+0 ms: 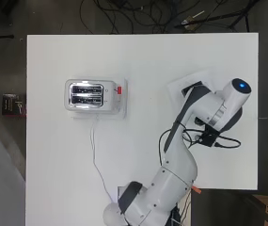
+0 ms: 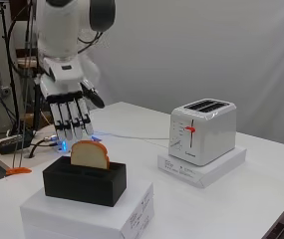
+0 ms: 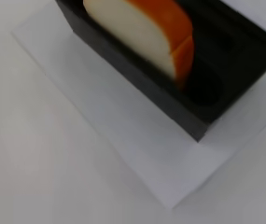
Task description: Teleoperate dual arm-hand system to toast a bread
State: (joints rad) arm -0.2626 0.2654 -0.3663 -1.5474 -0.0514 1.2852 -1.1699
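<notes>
Bread, one pale slice with an orange-brown crust (image 2: 88, 155), stands upright in a slot of the black rectangular holder (image 2: 84, 182), its rounded top rising above the holder's rim. That holder sits on a flat white box (image 2: 89, 213) at the near end of the white worktop (image 2: 261, 189) in the side view. My robot hand (image 2: 68, 102) hangs just above and a little behind the slice, palm facing the camera at the side, fingers (image 2: 74, 118) straight and pointing down with small gaps between them, thumb held out to one side. It holds nothing, and I see a gap between the fingertips and the crust, though from this angle I cannot be sure how far behind the slice they really are.

From my wrist camera the slice (image 3: 142, 32) fills the upper part of the picture, its cut face pale and its crust bright orange, seated in the dark holder (image 3: 170, 100) (a second, unfilled slot shows beside it).

Well apart from all this stands the white two-slot toaster (image 2: 203, 131) on its own low white box (image 2: 201, 167). Its red lever (image 2: 190, 129) sits partway up the front slide. From overhead the toaster (image 1: 90, 94) shows both slots dark, and a thin white cord (image 1: 96, 160) runs from it across the worktop toward my arm's base.
</notes>
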